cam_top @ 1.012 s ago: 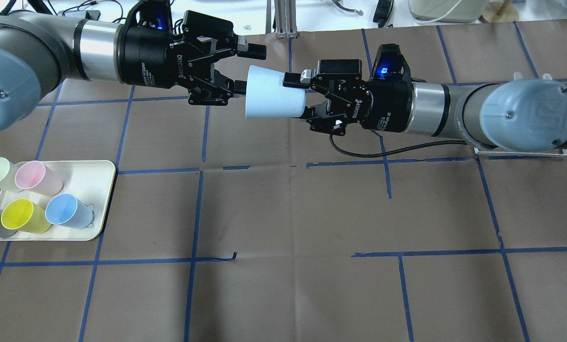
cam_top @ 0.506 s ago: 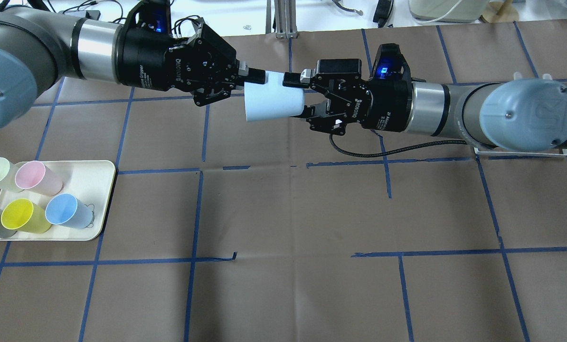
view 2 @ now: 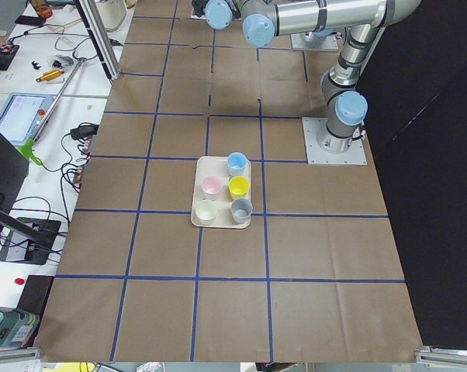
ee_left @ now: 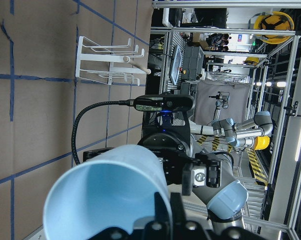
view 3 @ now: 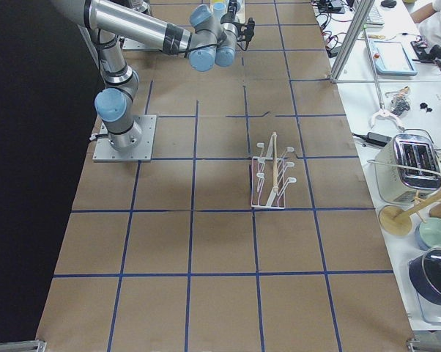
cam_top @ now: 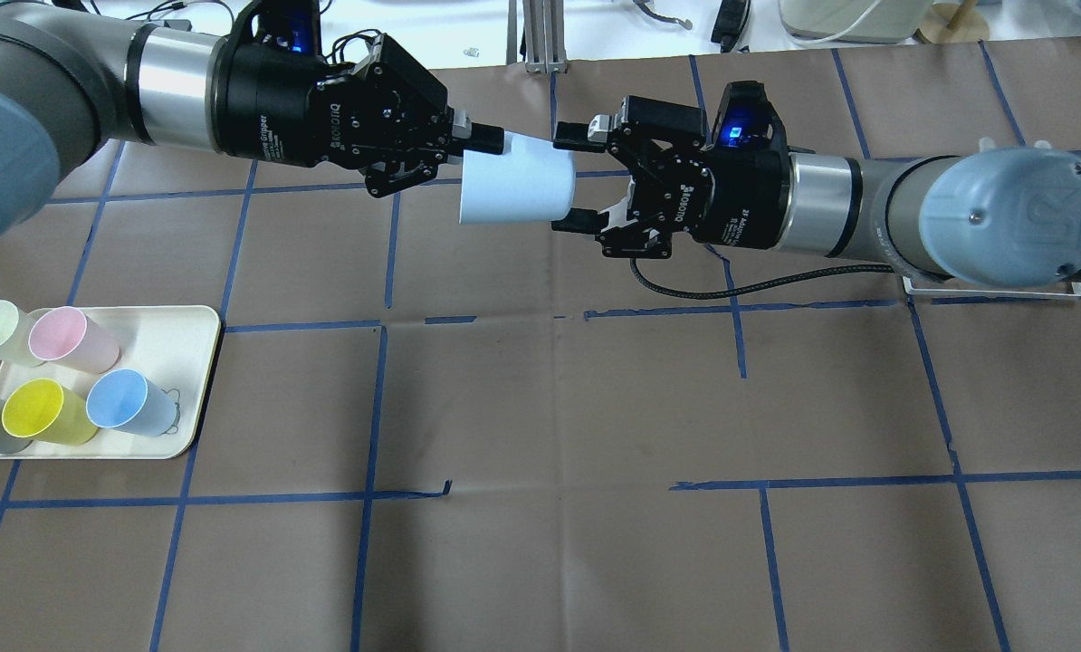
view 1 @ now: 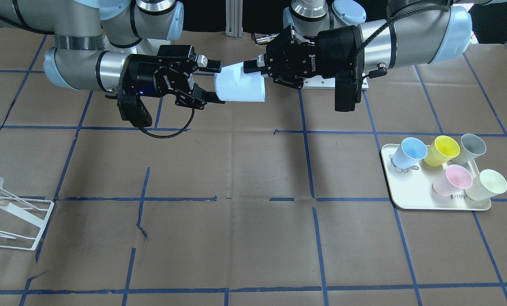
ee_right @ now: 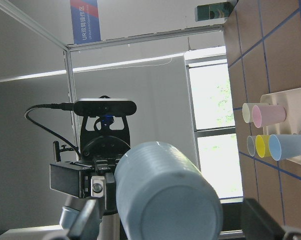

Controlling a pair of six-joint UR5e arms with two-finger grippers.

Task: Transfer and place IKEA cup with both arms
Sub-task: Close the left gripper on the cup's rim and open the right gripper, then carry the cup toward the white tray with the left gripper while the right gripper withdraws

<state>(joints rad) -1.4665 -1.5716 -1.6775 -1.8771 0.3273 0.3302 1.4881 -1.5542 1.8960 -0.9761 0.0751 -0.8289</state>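
Surfaces: plastic, paper, metal
Smooth matt plastic cup [cam_top: 515, 186]; creased matt brown paper table cover [cam_top: 559, 407]; brushed metal on right arm [cam_top: 821, 204]

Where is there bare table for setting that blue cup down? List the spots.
Free: the wide stretch of brown-paper table between the cream rectangular tray and the white wire rack. Crowded: the tray, with five plastic cups on it; only one corner is bare. The light-blue plastic cup hangs in the left tool.

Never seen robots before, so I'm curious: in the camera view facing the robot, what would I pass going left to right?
White wire rack → right arm's black two-finger gripper → light-blue plastic tumbler held sideways → left arm's black two-finger gripper → cream tray of cups.
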